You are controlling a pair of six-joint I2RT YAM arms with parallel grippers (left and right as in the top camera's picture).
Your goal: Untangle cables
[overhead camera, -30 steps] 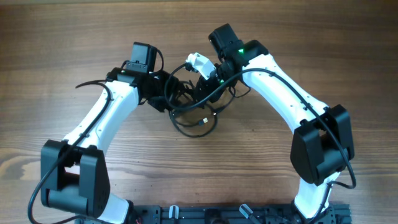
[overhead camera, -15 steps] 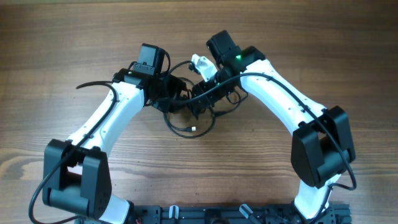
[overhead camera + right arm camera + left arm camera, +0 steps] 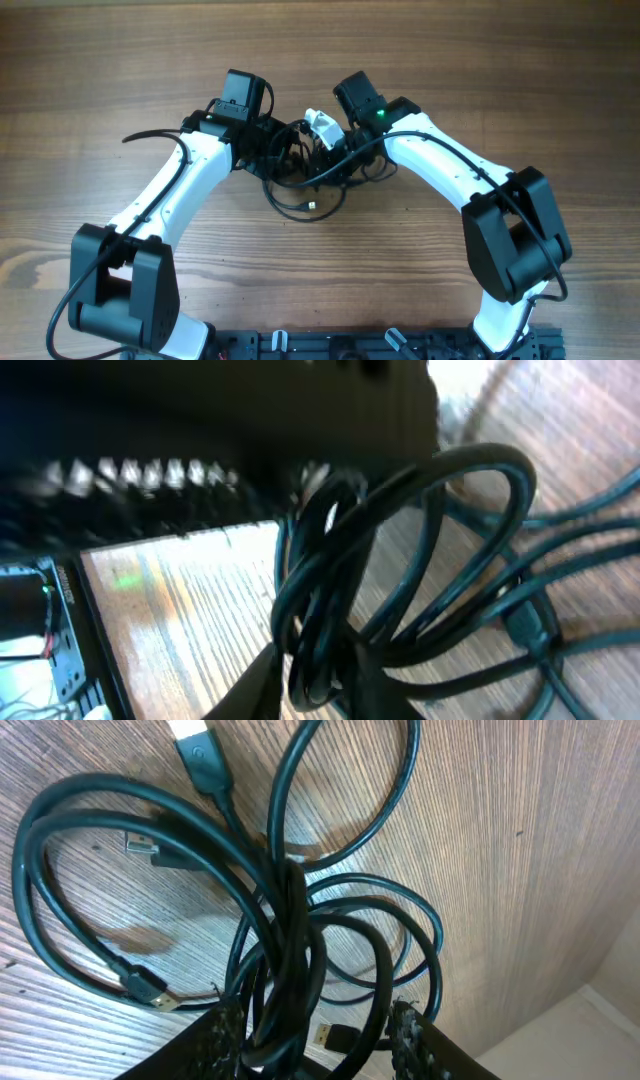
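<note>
Not much undone yet, folks. The cables [image 3: 303, 182] sit mid-table [image 3: 450, 60] as 1 knotted clump between the 2 arms, loops crossing over each other, with 1 slack loop drooping toward the robot's base. In the left wrist view several strands twist into a thick rope, and at least 3 plug ends show against the wood. I'd call this early: the real separating is all to come.

Now the left gripper [image 3: 315, 1025]: jaws about half apart, fingers pressed on either side of that twisted bunch, holding it up off the wood. Over to the right gripper [image 3: 318, 678]: strands run down between its fingers, but the view is smeared, and I cannot tell whether it is clamped or loose.
</note>
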